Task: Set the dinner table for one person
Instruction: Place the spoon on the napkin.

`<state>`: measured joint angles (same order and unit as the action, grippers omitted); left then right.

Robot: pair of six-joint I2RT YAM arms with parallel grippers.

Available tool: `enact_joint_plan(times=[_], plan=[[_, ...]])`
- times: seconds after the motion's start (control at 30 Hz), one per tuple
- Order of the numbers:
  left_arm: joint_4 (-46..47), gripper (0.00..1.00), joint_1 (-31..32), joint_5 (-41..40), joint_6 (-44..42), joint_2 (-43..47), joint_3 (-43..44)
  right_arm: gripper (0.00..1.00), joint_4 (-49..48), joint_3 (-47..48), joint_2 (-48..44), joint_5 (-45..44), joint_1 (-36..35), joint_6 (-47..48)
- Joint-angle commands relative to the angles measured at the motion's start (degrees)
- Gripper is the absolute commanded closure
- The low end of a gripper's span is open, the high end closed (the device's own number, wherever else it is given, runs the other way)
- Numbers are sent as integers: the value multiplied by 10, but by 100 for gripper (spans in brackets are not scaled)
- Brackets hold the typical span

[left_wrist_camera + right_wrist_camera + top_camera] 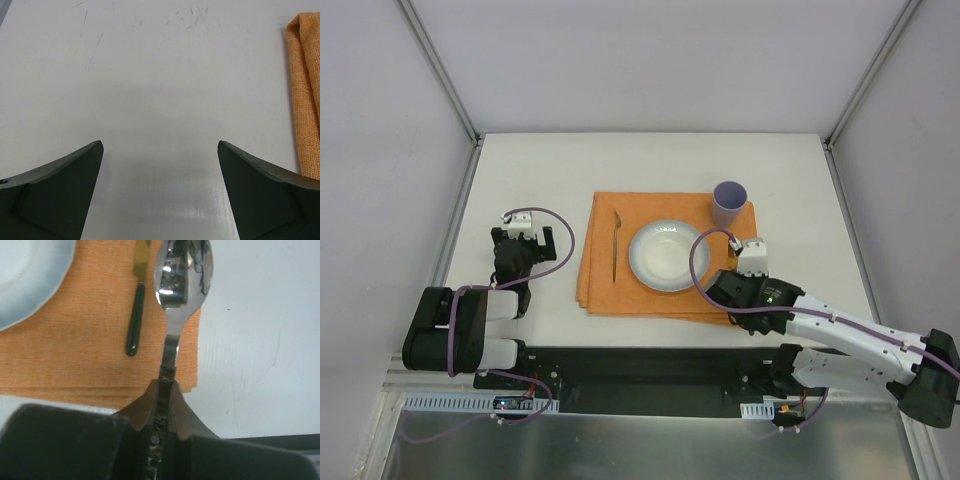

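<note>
Under both my arms lies the dinner table, a big, flat, plain white top that fills the whole floor of the top view. On it, a bit toward 3 o'clock from the middle, lies a folded orange cloth placemat. A round white plate sits in the middle of the mat. At 1 o'clock from the plate, a light purple cup stands upright on the mat's far corner. At 9 o'clock from the plate, a thin, long piece of cutlery lies on the mat; it is too small to tell which kind.

At 3 o'clock from the plate, a knife with a dark green handle and a yellow metal blade lies flat on the mat. Just beside it, at its 3 o'clock, is a shiny silver metal spoon, right at the mat's edge. My right gripper pinches the spoon's handle tight. I cannot tell if the spoon touches the cloth.

My left gripper is at 9 o'clock from the mat, over bare table. Its jaws are spread wide and hold nothing.
</note>
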<state>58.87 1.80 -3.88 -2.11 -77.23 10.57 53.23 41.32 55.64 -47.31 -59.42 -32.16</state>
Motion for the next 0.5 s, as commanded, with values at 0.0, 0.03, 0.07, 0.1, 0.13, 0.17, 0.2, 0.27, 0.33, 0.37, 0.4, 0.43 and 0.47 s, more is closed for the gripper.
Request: enact_joint_plan(times=[0.0, 0.03, 0.07, 0.1, 0.13, 0.17, 0.2, 0.27, 0.33, 0.37, 0.4, 0.43, 0.47], plan=[[28, 1, -3, 12, 9, 9, 7, 99, -92, -37, -25, -68, 10, 3], [28, 1, -3, 12, 9, 9, 7, 99, -115, -42, -23, -67, 12, 14], [28, 1, -3, 12, 9, 9, 7, 99, -125, -50, -21, -66, 16, 19], [28, 1, -3, 12, 9, 9, 6, 99, -136, -54, -11, -62, 24, 25], [28, 1, -3, 12, 10, 9, 7, 99, -157, -56, -4, -59, 28, 32], [28, 1, -3, 12, 9, 9, 7, 99, -170, -60, 4, -45, 35, 47], [28, 1, -3, 12, 10, 9, 7, 99, -182, -61, 12, -38, 48, 57], [28, 1, -3, 12, 9, 9, 6, 99, -225, -60, 34, -4, 62, 93], [28, 1, -3, 12, 9, 9, 7, 99, -249, -51, 60, 17, 86, 110], [28, 1, -3, 12, 9, 9, 7, 99, -251, -40, 68, 34, 94, 123], [28, 1, -3, 12, 9, 9, 7, 99, -256, -35, 78, 44, 112, 131], [28, 1, -3, 12, 9, 9, 7, 99, -259, -28, 96, 54, 122, 138], [28, 1, -3, 12, 9, 9, 7, 99, -259, -20, 108, 72, 133, 144]])
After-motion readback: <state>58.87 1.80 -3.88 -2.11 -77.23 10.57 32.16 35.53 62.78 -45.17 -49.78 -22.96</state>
